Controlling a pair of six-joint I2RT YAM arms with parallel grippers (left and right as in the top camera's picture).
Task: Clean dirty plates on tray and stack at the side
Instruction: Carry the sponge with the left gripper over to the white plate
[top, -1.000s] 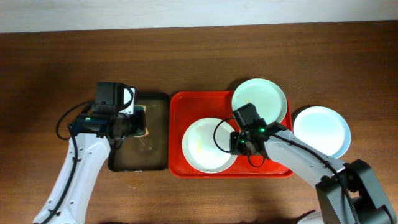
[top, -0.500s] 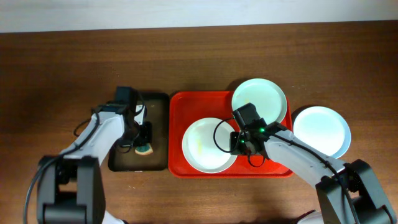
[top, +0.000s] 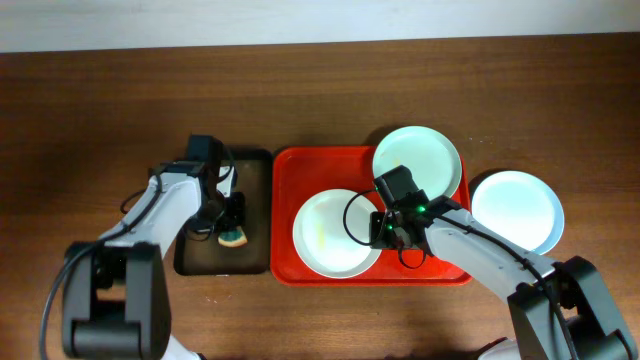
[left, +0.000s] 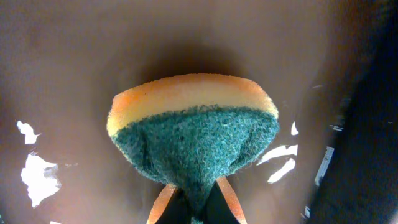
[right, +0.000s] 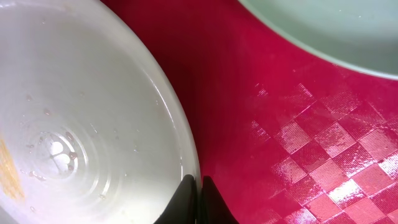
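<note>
The red tray (top: 284, 210) holds a white plate (top: 330, 235) with a yellowish smear and a pale green plate (top: 418, 160) at its back right. A pale blue plate (top: 517, 210) lies on the table right of the tray. My right gripper (top: 383, 232) is shut on the white plate's right rim (right: 186, 168). My left gripper (top: 228, 228) is shut on a sponge (left: 193, 130), orange foam with a green scouring face, over the black tray (top: 255, 165).
The black tray's dark wet floor (left: 74, 74) fills the left wrist view. The green plate's edge (right: 336, 31) shows at the top of the right wrist view. Bare wooden table (top: 320, 90) lies behind the trays.
My left arm has swung down onto the black tray with the sponge in its grip. The right arm and the plates have not moved.
</note>
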